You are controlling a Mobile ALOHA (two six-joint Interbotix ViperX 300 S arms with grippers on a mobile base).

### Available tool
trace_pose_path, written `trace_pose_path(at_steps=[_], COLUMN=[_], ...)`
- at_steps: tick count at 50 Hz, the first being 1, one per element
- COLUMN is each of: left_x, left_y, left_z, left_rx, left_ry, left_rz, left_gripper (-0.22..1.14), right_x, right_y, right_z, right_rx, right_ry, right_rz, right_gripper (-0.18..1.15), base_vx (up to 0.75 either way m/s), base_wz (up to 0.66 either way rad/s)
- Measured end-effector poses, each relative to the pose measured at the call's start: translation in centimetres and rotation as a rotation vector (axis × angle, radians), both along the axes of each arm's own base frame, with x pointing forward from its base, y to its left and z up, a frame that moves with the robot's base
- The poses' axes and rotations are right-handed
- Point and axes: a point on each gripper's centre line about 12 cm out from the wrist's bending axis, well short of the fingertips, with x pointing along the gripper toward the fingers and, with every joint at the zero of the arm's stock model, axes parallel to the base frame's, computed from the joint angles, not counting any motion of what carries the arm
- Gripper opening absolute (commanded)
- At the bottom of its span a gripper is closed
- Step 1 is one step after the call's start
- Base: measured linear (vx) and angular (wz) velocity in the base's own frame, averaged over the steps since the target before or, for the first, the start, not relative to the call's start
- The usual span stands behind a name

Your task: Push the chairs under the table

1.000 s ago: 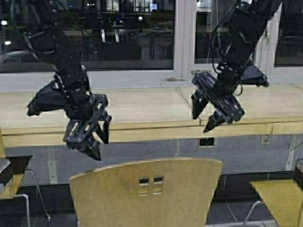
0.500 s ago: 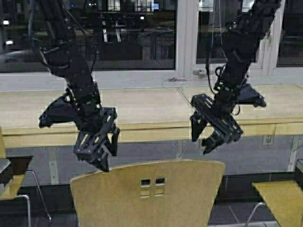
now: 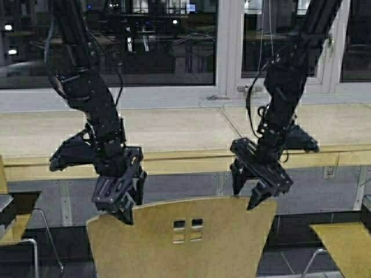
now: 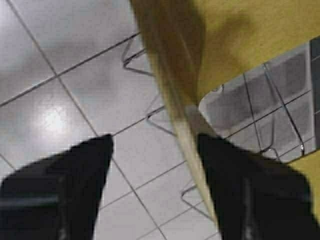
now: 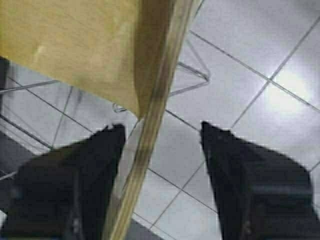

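A yellow-tan plywood chair [image 3: 179, 237] with small square cutouts stands in front of the long beige table [image 3: 174, 136]. Both grippers straddle the top edge of its backrest. My left gripper [image 3: 122, 205] is open at the backrest's left corner; the thin backrest edge [image 4: 182, 135] runs between its fingers, close to one of them. My right gripper [image 3: 248, 194] is open at the right corner, with the edge [image 5: 150, 125] between its fingers. Neither pair of fingers clamps the wood. The chair's seat shows in both wrist views, with chrome legs over floor tiles.
Another chair's seat [image 3: 342, 243] shows at the lower right, and part of one more chair [image 3: 14, 217] at the lower left. Dark windows [image 3: 156, 40] run behind the table. Grey tiled floor [image 4: 65, 75] lies below.
Both arms have come down from above the table's front edge to the chair's backrest top, left at its left corner, right at its right corner. Both grippers stay open.
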Motion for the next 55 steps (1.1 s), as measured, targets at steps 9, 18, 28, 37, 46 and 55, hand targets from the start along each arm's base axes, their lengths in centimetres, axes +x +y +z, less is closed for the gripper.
trace_pose_path(at_steps=[9,18,28,37,46,55], left_x=[0.9,1.4,1.8,2.5,3.2,3.4], left_y=[0.8,0.8,0.5,0.2,0.2,0.8], left_z=[-1.1,-2.9,-5.1,-6.1,-6.4,-6.5], left_rx=[0.013,0.027,0.035,0.034,0.031,0.017], left_ry=[-0.004,0.006,0.021,0.018,0.007,0.018], left_rz=[0.030,0.036,0.035,0.037,0.036,0.089], left_gripper=[0.89,0.89,0.89,0.88,0.63,0.19], right_x=[0.8,1.2,0.8,1.0,1.5,2.0], right_y=[0.5,0.6,0.7,0.7,0.9,1.0], right_z=[-1.8,-4.1,-6.6,-7.7,-7.8,-7.6], right_rx=[0.004,0.003,-0.002,-0.006,-0.002,0.005], right_ry=[0.015,0.038,0.077,0.083,0.076,0.065], right_rz=[0.007,0.012,0.025,0.036,0.062,0.061], right_gripper=[0.85,0.85,0.85,0.85,0.70,0.19], base_vx=[0.01,0.02,0.01,0.00,0.00,0.00], base_wz=[0.01,0.01,0.01,0.00,0.00,0.00])
